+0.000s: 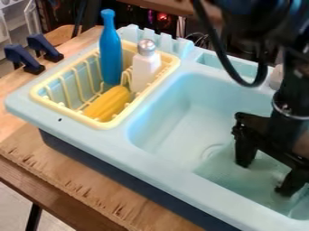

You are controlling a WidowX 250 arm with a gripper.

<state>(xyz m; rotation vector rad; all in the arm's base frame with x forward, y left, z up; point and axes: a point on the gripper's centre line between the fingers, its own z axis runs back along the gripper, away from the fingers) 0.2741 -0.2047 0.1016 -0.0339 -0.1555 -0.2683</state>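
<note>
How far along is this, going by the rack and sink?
Looks done: blue bottle, silver-topped white shaker and yellow toy food sit in the yellow dish rack. In hand: nothing; the black gripper hangs open over the sink. Left: its position there doesn't settle that.

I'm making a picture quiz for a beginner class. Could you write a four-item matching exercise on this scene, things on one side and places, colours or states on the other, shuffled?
Things
1. Bottle
2. Shaker
3. Gripper
4. Yellow ribbed piece

Places, colours, states
A. Lying in the rack
B. Blue all over, upright
C. White with a silvery top
D. Open, at the sink

Right pairs: 1-B, 2-C, 3-D, 4-A
</note>
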